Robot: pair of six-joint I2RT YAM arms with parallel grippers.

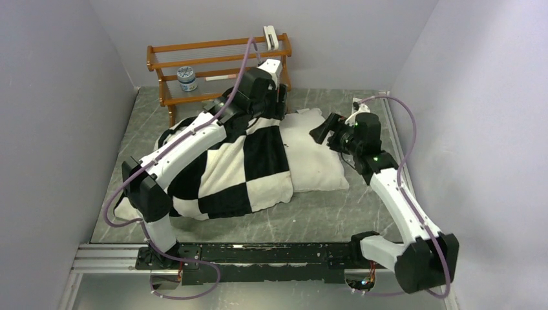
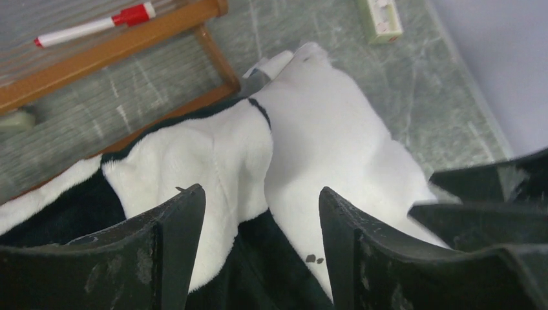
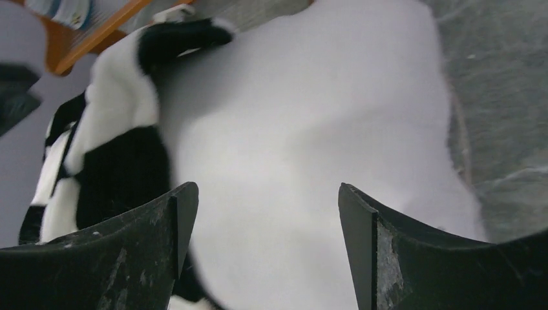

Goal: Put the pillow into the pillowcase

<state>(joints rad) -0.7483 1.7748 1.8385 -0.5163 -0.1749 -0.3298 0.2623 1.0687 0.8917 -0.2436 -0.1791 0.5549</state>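
Observation:
The white pillow (image 1: 318, 158) lies on the table, its left part covered by the black-and-white checkered pillowcase (image 1: 239, 171). My left gripper (image 1: 282, 103) is open above the far edge of the pillowcase where it meets the pillow (image 2: 336, 142); in its wrist view the pillowcase edge (image 2: 213, 155) lies between the fingers. My right gripper (image 1: 321, 132) is open over the pillow's bare right part (image 3: 304, 148), with the pillowcase (image 3: 116, 168) to its left.
A wooden rack (image 1: 213, 64) stands at the back with a small jar (image 1: 187, 79) on it and a red-capped marker (image 2: 97, 24). A pale green block (image 2: 379, 18) lies on the grey table (image 1: 310, 219). Walls close both sides.

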